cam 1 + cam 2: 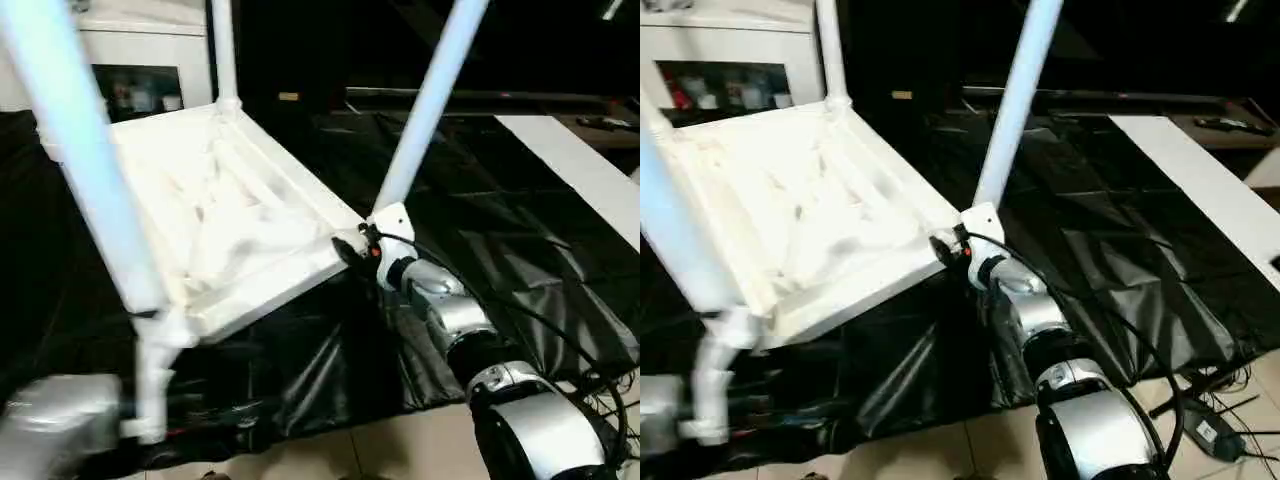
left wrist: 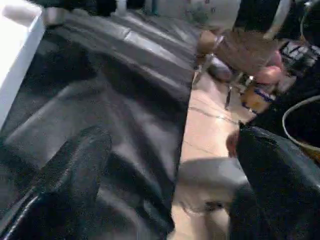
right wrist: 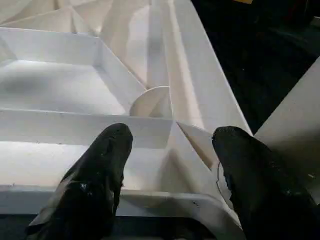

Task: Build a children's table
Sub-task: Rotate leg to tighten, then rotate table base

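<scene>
Black plastic sheet (image 1: 520, 250) covers work table, pale tiles at near edge. White table top (image 1: 230, 230) flat on sheet, ribbed underside up, legs (image 1: 430, 100) rising from corner sockets. Right gripper (image 3: 170, 170) at near corner rim, black fingers (image 3: 95, 180) straddling rim, holding it. Left gripper (image 2: 165, 185) over sheet edge, spread wide, nothing between fingers.

Tabletop (image 1: 235, 225) flat on sheet (image 1: 480, 250), legs (image 1: 425, 105) upward, cabinet (image 1: 140, 60) behind
</scene>
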Available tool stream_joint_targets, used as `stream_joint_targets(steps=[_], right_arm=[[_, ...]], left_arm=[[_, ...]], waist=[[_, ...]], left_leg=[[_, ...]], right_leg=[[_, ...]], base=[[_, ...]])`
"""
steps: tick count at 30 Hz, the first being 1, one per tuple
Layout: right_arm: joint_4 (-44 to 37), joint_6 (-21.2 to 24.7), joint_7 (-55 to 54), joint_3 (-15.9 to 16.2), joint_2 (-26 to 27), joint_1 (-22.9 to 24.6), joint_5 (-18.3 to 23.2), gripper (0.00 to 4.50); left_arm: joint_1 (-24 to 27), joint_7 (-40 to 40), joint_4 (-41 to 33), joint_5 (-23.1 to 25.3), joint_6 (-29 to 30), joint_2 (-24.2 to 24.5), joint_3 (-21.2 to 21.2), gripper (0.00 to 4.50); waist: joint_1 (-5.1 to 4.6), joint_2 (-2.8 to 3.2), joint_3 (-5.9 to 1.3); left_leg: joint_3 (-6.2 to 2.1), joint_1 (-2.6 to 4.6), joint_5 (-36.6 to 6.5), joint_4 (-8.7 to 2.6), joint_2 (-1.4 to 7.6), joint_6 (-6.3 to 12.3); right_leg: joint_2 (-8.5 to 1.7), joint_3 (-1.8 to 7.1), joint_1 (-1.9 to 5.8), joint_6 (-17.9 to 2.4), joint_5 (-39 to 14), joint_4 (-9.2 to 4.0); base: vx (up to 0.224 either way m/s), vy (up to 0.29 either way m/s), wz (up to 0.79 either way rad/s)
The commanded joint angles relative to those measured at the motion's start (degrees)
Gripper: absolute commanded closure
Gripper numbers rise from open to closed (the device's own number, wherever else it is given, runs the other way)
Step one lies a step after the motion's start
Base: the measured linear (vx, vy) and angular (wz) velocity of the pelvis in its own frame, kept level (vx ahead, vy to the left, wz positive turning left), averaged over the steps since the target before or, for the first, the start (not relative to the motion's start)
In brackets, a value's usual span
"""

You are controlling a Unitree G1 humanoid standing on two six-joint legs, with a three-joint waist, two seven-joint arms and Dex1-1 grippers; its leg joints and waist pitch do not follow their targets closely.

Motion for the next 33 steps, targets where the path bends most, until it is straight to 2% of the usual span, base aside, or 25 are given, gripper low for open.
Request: stream_joint_targets(steps=[1,4,5,6,8,9,10,12,14,15,16,17,19,21,22,24,26,28,29,30,31,32,33], right_arm=[[0.94,-0.9,-0.13,-1.51,-1.59,0.15,-0.35,1.46],[0.99,-1.39,0.29,-2.07,-2.52,1.05,0.1,1.46],[1.05,-1.62,0.19,-2.24,-2.74,1.28,0.14,1.46],[1.06,-1.77,0.16,-2.38,-2.9,1.45,0.2,1.46],[0.97,-1.9,0.21,-2.59,-3.05,1.64,0.34,1.46],[0.49,-2.01,0.32,-2.83,-3.23,1.97,0.56,1.46],[-0.01,-2.18,0.58,-3.12,-3.34,2.32,0.88,1.46],[-0.85,-2.05,0.98,-3.3,-3.47,2.82,1.24,1.46],[-2.64,-1.76,2.07,-3.19,-3.66,4.09,1.65,1.46],[-2.82,-1.74,2.22,-3.17,-3.68,4.23,1.69,1.46],[-4.4,-1.33,3.11,-2.98,-3.92,5.47,1.83,1.46],[-5.48,-1.04,3.42,-2.84,-4.17,6.43,1.78,1.46],[-7.6,-0.15,2.85,-3.06,-4.7,8.62,1.44,1.46],[-7.91,0.27,2.6,-3.14,-4.81,9.01,1.38,1.46],[-8.38,0.91,2.19,-3.18,-4.88,9.52,1.22,1.46],[-9.12,1.72,1.36,-2.98,-5.02,10.46,0.65,1.46],[-10.44,3.36,-0.78,-3.17,-4.93,11.7,0.3,1.46],[-10.58,4.11,-2.13,-3.57,-4.8,11.85,0.33,1.46],[-10.5,4.28,-2.47,-3.69,-4.77,11.78,0.35,1.46],[-9.56,4.16,-2.73,-3.73,-4.66,11.16,0.27,1.46],[-8.65,4.08,-2.87,-3.67,-4.57,10.54,0.12,1.46],[-6.52,3.36,-2.51,-3.22,-4.32,9.19,-0.33,1.46],[-5.98,3.14,-2.34,-3.04,-4.24,8.84,-0.49,1.46]], left_arm=[[0.55,-1.38,1.42,-1.14,0.9,1.38,3.21,0.01],[4.94,-7.02,5.27,-1.05,0.78,7.33,10.73,0.01],[5.98,-8.14,6.12,-0.87,0.53,8.6,12.2,0.01],[6.75,-9.01,6.89,-0.47,0.04,9.58,13.2,0.01],[7.63,-9.94,7.92,-0.13,-0.39,10.75,14.35,0.01],[8.42,-10.64,9.54,0.44,-1.02,11.94,15.81,0.01],[9.1,-10.95,11.39,0.6,-1.77,13.22,17.36,0.01],[8.63,-10.87,13.91,0.8,-3.09,13.98,19.06,0.01],[6.42,-9.68,17.34,1.7,-6.25,14.22,20.83,0.01],[6.16,-9.55,17.69,1.78,-6.64,14.24,20.98,0.01],[3.48,-9.02,19.55,1.73,-8.63,14.19,21.32,0.01],[1.24,-8.75,20.04,1.34,-9.56,13.81,20.89,0.01],[-3.94,-7.38,19.27,-0.71,-9.82,11.72,18.84,0.01],[-5.2,-6.85,18.94,-1.29,-9.14,11.19,17.97,0.01],[-6.78,-6.16,18.78,-1.59,-8.8,10.55,16.72,0.01],[-9.33,-5.61,18.45,-2.38,-8.47,9.1,14.66,0.01],[-14.09,-5.05,16.87,-5.5,-7.71,5.3,11.44,0.01],[-17.1,-4.52,15.19,-8.42,-6.34,2.46,9.42,0.01],[-18.06,-4.14,14.53,-9.57,-5.77,1.45,8.69,0.01],[-19.51,-3.45,13.66,-9.88,-5.79,-0.31,6.83,0.01],[-21.05,-2.48,13.2,-9.85,-5.58,-2.07,4.86,0.01],[-22.95,-1.71,12.51,-7.97,-6.16,-4.43,0.59,0.01],[-23.29,-1.7,12.33,-7.37,-6.31,-4.77,-0.65,0.01]], waist=[[-0.3,1.65,-2.43],[-0.22,1.94,-2.23],[-0.4,1.99,-2.15],[-0.34,2.04,-2.17],[-0.22,2.29,-1.89],[-0.18,2.32,-1.85],[-0.29,2.31,-1.83],[-0.17,2.3,-1.86],[-0.07,1.93,-1.84],[-0.01,1.98,-1.83],[0.08,1.83,-1.8],[0.29,1.82,-1.84],[0.63,1.44,-1.92],[0.68,1.31,-1.92],[0.61,1.18,-2.03],[0.61,0.84,-2.19],[0.7,1.15,-2.36],[1.05,1.14,-2.51],[1.11,0.88,-2.64],[1.13,0.75,-2.7],[1.29,0.61,-2.69],[1.43,0.75,-2.77],[1.43,0.66,-2.81]], left_leg=[[-0.09,0.63,-25.33,-4.35,0.87,-2.52],[-0.33,0.9,-27.43,-4.4,0.87,-2.81],[-0.55,0.52,-27.8,-4.55,0.85,-2.78],[-0.57,0.61,-27.87,-4.52,0.83,-2.75],[-0.58,1.53,-30.95,-4.59,1.04,-3.29],[-0.62,1.58,-31.64,-4.63,1.03,-3.32],[-0.75,1.33,-32.42,-4.71,0.94,-3.3],[-0.73,1.4,-32.68,-4.65,0.85,-3.12],[-0.78,1.42,-32.65,-4.64,0.84,-2.97],[-0.82,1.46,-32.63,-4.61,0.78,-2.84],[-0.92,1.43,-32.47,-4.67,0.78,-2.74],[-0.89,1.59,-32.11,-4.64,0.86,-2.87],[-0.95,1.5,-30.9,-4.82,1.05,-3.17],[-0.93,1.49,-31.01,-4.81,1.07,-3.4],[-1.07,0.91,-30.36,-4.95,0.97,-3.67],[-0.91,1.15,-29.67,-4.69,0.94,-3.48],[-0.8,1.17,-27.9,-4.68,0.95,-3.78],[-0.6,1.44,-27.68,-4.59,0.94,-4.2],[-0.67,0.77,-26.53,-4.67,0.9,-4.12],[-0.62,0.59,-25.94,-4.67,0.88,-4.08],[-0.46,0.98,-25.71,-4.53,0.89,-4.07],[-0.36,1.04,-25.03,-4.42,0.88,-4.01],[-0.38,0.88,-24.6,-4.39,0.87,-4.03]], right_leg=[[-1.84,2.7,1.2,-6.97,-25.83,-4.6],[-1.85,2.74,0.85,-6.06,-28.42,-4.93],[-1.85,2.77,1.06,-5.73,-29.45,-4.84],[-1.89,2.84,0.96,-5.61,-29.71,-4.95],[-1.46,3.09,0.04,-6.12,-29.49,-5.09],[-1.45,3.17,-0.01,-6.24,-29.52,-5.11],[-1.43,3.22,0.15,-6.18,-29.89,-5.05],[-1.56,3.33,0.1,-5.78,-30.76,-5.31],[-1.7,3.32,0.17,-5.27,-32.33,-5.52],[-1.76,3.32,0.13,-5.18,-32.78,-5.62],[-1.81,3.24,0.27,-4.81,-33.69,-5.81],[-1.95,3.42,0.12,-4.91,-33.55,-5.71],[-2.0,3.46,0.42,-5.42,-32.11,-5.41],[-2.0,3.45,0.38,-6.17,-31.01,-5.2],[-2.14,3.34,1.02,-5.91,-31.47,-5.02],[-2.25,3.5,0.69,-5.69,-31.95,-5.09],[-2.22,3.57,0.8,-6.33,-29.58,-4.9],[-2.07,3.55,0.71,-7.3,-27.14,-4.59],[-2.11,3.52,1.3,-7.55,-25.55,-4.23],[-2.07,3.52,1.43,-7.47,-25.19,-4.08],[-2.03,3.51,1.18,-7.1,-25.73,-4.23],[-2.05,3.56,1.1,-7.26,-24.83,-4.23],[-2.07,3.54,1.24,-7.34,-24.57,-4.15]], base=[[0.0,0.0,0.0],[0.0,0.0,0.0],[0.0,0.0,0.0],[0.0,0.0,0.0],[0.0,0.0,0.0],[0.0,0.0,0.0],[0.0,0.0,0.0],[0.0,0.0,0.0],[0.0,0.0,0.0],[0.0,0.0,0.0],[0.0,0.0,0.0],[0.0,0.0,0.0],[0.0,0.0,0.0],[0.0,0.0,0.0],[0.0,0.0,0.0],[0.0,0.0,0.0],[0.0,0.0,0.0],[0.0,0.0,0.0],[0.0,0.0,0.0],[0.0,0.0,0.0],[0.0,0.0,0.0],[0.0,0.0,0.0],[0.0,0.0,0.0]])
